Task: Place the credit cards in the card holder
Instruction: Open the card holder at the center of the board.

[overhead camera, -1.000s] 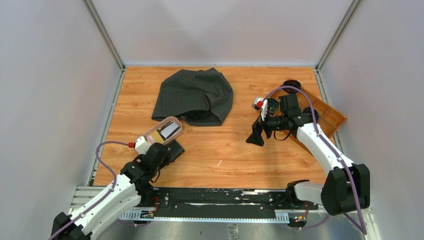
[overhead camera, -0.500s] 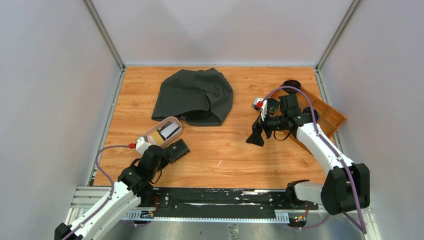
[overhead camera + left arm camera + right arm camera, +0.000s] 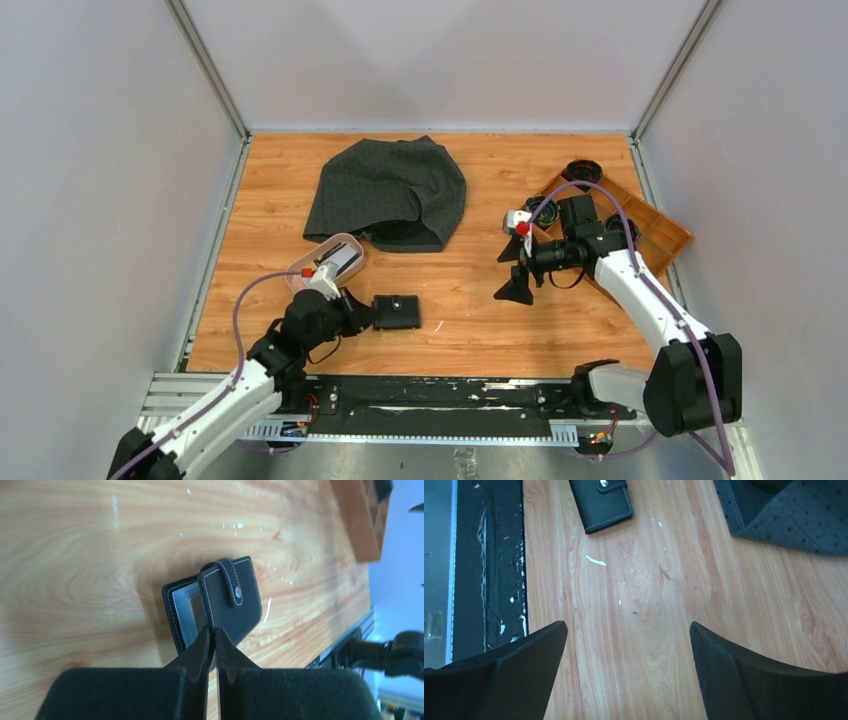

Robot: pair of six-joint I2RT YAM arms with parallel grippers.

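Wooden counter (image 3: 470, 325): card holder (image 3: 397, 312) is found lower centre, its near edge clenched by left hand (image 3: 212, 634). Right hand (image 3: 628, 626) released. Judged light, floppy; cover edge best pinched.

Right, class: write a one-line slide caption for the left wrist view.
Left gripper shut on the edge of a small black leather-like snap wallet on the wooden table.

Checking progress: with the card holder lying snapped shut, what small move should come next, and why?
Probably lower the open right gripper toward the snap strap of the card holder to undo it. The holder is snapped shut, the left gripper, fingers closed, meets its near edge, and the credit cards sit in the pink dish.
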